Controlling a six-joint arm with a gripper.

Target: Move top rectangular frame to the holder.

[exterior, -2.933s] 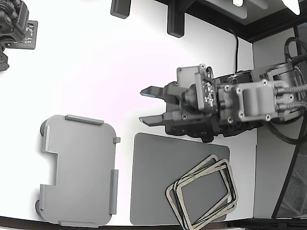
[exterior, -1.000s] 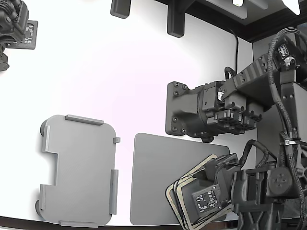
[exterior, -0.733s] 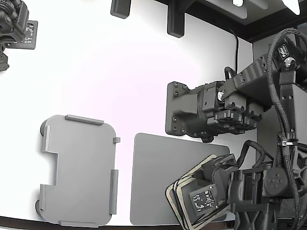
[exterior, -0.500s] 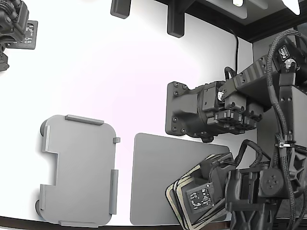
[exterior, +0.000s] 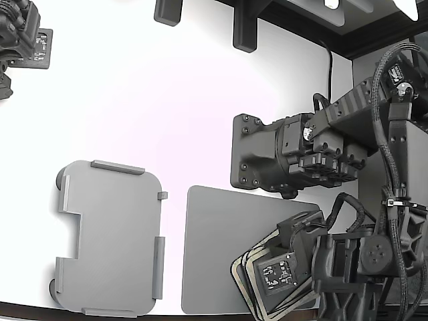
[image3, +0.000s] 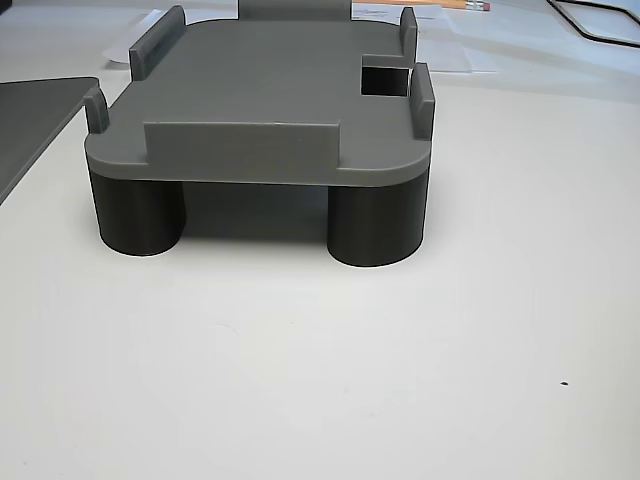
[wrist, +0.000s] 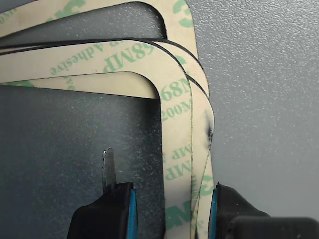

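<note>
Gripper: jaws apart, straddling the top frame's side rail.
Advice: pinch only the uppermost frame.

The gripper sits low over the stack of frames on the flat mat, its fingers straddling one side of the top rectangular frame. In the exterior view, the holder lies well apart, beyond the mat on the gripper's left.
</note>
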